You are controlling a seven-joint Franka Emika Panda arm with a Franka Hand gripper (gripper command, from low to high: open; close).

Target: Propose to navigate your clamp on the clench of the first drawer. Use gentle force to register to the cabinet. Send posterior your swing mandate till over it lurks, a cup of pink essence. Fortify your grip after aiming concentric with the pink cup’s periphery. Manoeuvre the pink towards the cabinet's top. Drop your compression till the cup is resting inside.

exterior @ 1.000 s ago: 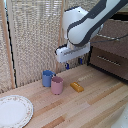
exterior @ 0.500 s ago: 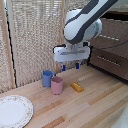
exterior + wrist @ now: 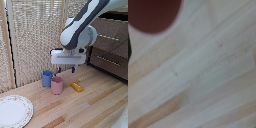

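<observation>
My clamp (image 3: 66,70) hangs open and empty, its blue-tipped fingers (image 3: 59,69) spread, a little above the pink cup (image 3: 57,86) and slightly toward the exterior view's right of it. The pink cup stands upright on the wooden table. In the wrist view it is a dark red blur (image 3: 150,14) at the picture's edge. The cabinet (image 3: 116,52) stands at the exterior view's right, close to the clamp. Its first drawer (image 3: 102,31) and its clench (image 3: 112,38) show blurred; I cannot tell if the drawer is fully shut.
A blue mug (image 3: 47,78) stands just behind the pink cup, nearly touching it. A small orange block (image 3: 77,87) lies on the table (image 3: 95,107) beside the cup. A white plate (image 3: 12,111) sits at the front left. A reed screen (image 3: 35,35) backs the table.
The arm has moved down and a little toward the exterior view's left, bringing the open clamp closer over the pink cup. The cups, block and plate have not moved.
</observation>
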